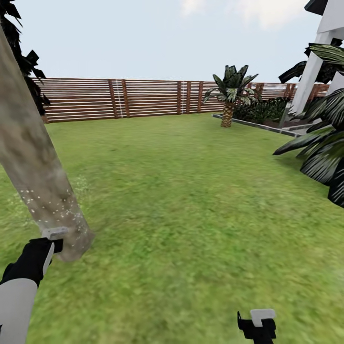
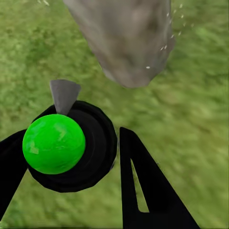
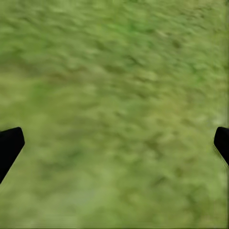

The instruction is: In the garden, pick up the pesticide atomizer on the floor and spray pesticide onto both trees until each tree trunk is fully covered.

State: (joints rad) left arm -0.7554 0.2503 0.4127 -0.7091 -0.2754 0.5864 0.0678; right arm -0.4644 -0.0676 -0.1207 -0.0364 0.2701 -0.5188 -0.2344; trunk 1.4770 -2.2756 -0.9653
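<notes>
One tree's thick grey-brown trunk rises from the lawn at the left, and its base also shows in the left wrist view. White pesticide specks dot its lower part and the grass beside it. My left gripper is shut on the pesticide atomizer, a black body with a bright green round top. Its grey nozzle points at the trunk base from very close. My right gripper hangs open low at the right over bare grass, its fingertips wide apart.
A brown slat fence closes the far side of the lawn. A small palm stands by a raised bed at the back right. Dark broad-leaved bushes and a white house line the right side. Open grass lies ahead.
</notes>
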